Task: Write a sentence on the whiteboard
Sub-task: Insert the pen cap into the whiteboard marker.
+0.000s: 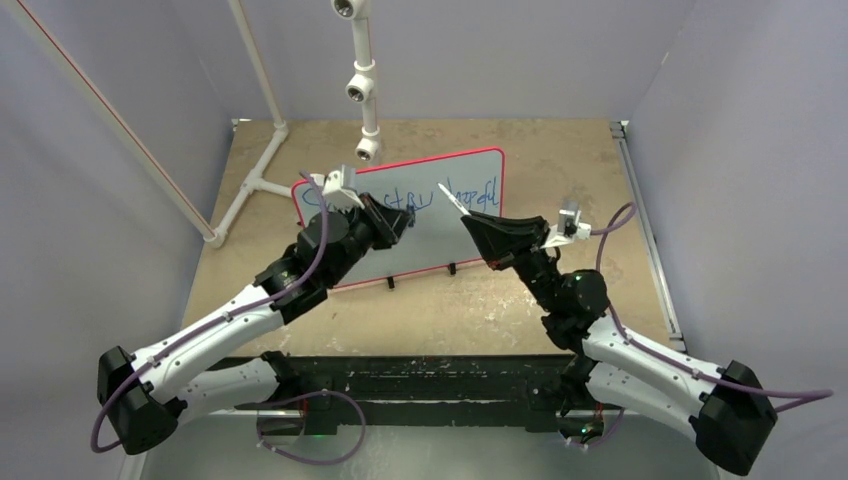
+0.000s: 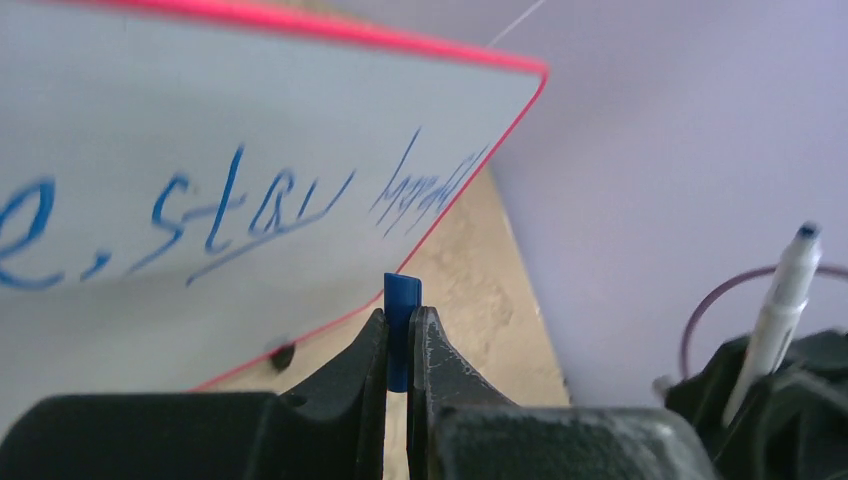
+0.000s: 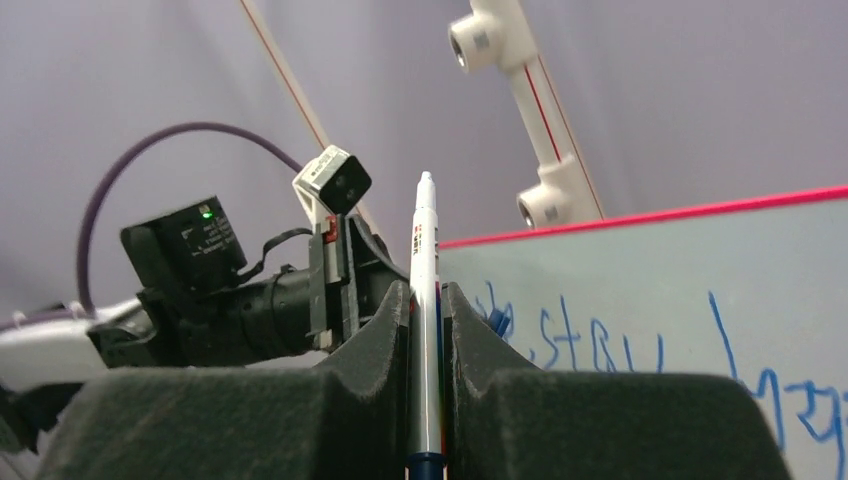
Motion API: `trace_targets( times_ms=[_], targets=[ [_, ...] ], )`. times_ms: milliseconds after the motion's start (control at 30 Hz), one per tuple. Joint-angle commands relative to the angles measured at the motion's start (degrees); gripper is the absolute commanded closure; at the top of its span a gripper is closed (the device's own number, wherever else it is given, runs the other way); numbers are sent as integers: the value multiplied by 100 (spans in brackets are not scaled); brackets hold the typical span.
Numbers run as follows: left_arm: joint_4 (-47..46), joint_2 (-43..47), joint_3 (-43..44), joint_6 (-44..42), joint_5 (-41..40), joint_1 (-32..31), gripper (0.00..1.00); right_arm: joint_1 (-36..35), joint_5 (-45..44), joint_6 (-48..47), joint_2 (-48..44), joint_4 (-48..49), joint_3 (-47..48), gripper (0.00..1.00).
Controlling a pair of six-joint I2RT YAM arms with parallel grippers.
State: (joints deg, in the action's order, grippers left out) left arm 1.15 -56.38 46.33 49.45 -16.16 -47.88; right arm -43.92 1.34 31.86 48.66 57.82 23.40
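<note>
The whiteboard (image 1: 440,245) stands tilted on small black feet at the middle of the table, its frame red. The sentence (image 1: 420,195) runs across it in blue; the left wrist view shows "stay" underlined (image 2: 250,215), and the right wrist view shows part of the sentence (image 3: 600,345). My left gripper (image 1: 405,222) is in front of the board, shut on a small blue cap (image 2: 403,300). My right gripper (image 1: 470,218) is shut on a white marker (image 3: 425,240), whose tip points up toward the board. The two grippers stand close together.
A white pipe frame (image 1: 262,165) lies at the table's back left, and a jointed white pipe (image 1: 362,80) hangs above the board. A metal rail (image 1: 645,220) runs along the table's right edge. Purple walls enclose the table.
</note>
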Motion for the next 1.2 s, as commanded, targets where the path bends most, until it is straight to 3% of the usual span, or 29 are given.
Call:
trace_targets(
  times_ms=[0,167,467,1167],
  targets=[
    [-773,-197,550,-280,-161,344,100,-317,-1111,99,95,1663,-165,100],
    [-1776,-218,535,87,-109,613,100,-540,-1309,104,207,1877,-230,100],
    [-2634,145,-17,826,-426,656,100,-864,-1626,66,769,2308,-343,100],
    [-3303,-39,-286,1460,-131,661,100,-971,-1430,36,1910,2539,183,100]
  ],
)
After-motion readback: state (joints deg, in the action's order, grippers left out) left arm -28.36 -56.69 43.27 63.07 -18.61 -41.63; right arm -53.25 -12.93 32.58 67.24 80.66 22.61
